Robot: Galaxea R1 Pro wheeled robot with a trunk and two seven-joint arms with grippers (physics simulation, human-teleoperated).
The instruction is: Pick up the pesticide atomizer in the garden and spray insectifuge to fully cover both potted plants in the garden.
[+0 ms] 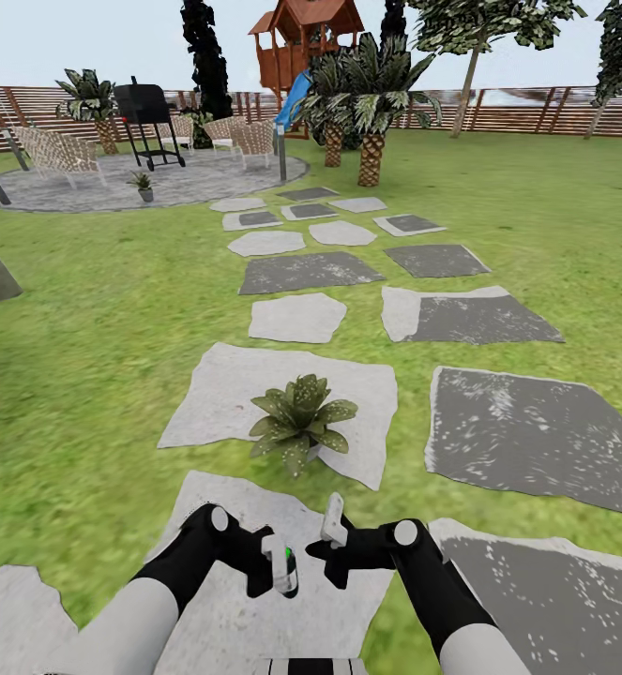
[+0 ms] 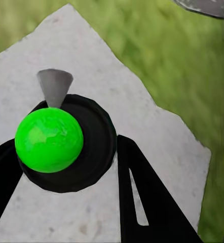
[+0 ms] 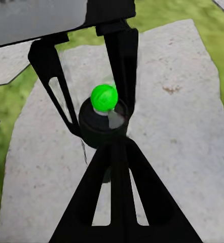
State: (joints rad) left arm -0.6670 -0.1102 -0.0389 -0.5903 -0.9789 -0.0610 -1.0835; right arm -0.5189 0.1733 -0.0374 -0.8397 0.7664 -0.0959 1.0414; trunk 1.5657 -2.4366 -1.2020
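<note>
Dark-bodied pesticide atomizer [image 1: 286, 565] with bright green ball top and grey nozzle, upright, clamped between left gripper [image 1: 275, 569] fingers; right gripper [image 1: 334, 539] just beside it, grip state indeterminate; low green-leaved potted plant [image 1: 300, 420] directly ahead on pale grey stepping stone [image 1: 219, 394], left arm placed to spray

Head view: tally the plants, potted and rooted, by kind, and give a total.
Low potted plants on paving: 2, one on the near stepping stone, one on the round patio.
Palm trees: 3, one by the patio chairs, two close together near the playhouse.
Other trees near the fence: at least 4.
Total: at least 9.
</note>
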